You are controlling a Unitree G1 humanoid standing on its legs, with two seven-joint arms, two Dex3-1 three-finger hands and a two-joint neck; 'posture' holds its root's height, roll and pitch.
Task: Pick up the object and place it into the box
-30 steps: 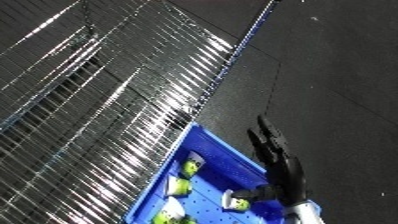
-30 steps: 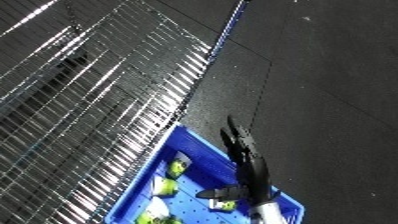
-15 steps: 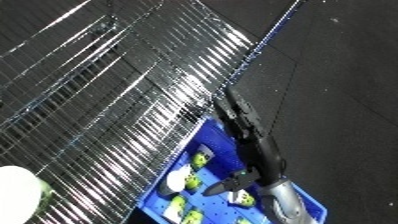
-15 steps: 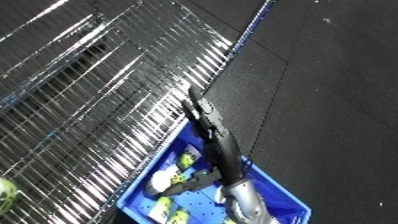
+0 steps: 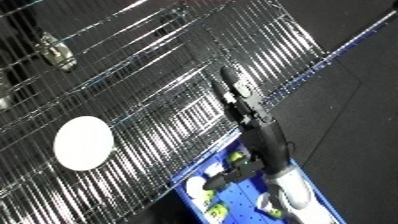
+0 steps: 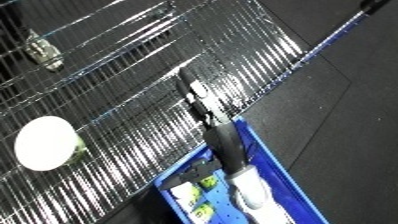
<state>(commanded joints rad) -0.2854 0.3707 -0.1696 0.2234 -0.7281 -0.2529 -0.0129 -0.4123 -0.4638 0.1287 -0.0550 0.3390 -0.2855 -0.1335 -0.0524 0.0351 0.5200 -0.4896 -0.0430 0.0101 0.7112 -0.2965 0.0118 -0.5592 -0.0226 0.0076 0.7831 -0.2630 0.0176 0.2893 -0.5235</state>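
My right hand (image 5: pixel 258 136) stretches up from the lower right, its straight fingers (image 6: pixel 192 93) lying over the wire shelf (image 5: pixel 151 105). It is open and holds nothing. A white round object (image 5: pixel 83 143) rests on the shelf well to the hand's left, apart from it. The blue bin (image 6: pixel 277 169) sits under my wrist and white forearm (image 5: pixel 290 186); inside it lie several small white and yellow-green items (image 6: pixel 210 183). My left hand shows in neither view.
A person's shoe shows through the wire shelf at the upper left. The shelf's edge runs diagonally toward the upper right, with dark floor (image 5: pixel 360 100) beyond it on the right.
The camera has swung left along the shelf, bringing the white round object further into view. My right hand has reached from above the bin out over the wire shelf.
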